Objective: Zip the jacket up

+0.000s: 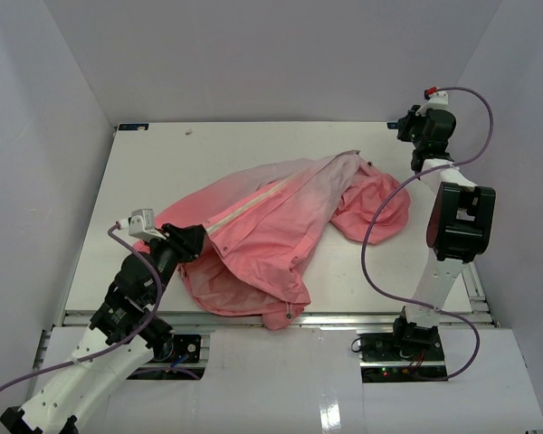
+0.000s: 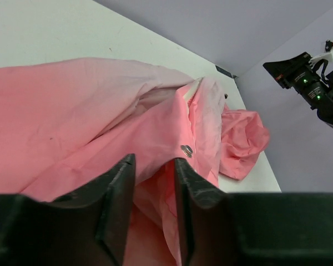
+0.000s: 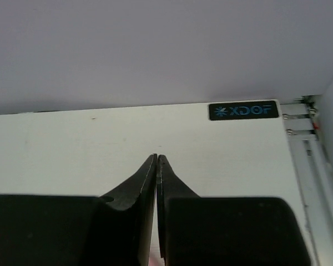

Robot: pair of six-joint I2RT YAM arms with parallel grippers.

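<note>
On the table, the jacket lies near-left to far-right; left jaws parted, right jaws closed.

jacket: thin soft cloth, matt, salmon pink going paler pink-white in parts, finely creased all over.
zipper edge: light tape, matt, looks a little stiffer than the cloth around it.
snap stud: small, grey, metal-looking, with a dull gleam.
table: smooth off-white top, matt, with a few faint specks.
left gripper and right gripper: you see matt black fingers, plastic-looking, with slightly grainy faces.
cable on your right arm: purple, smooth, light sheen.
base panel: white, glossy, catches a reflection.
</note>
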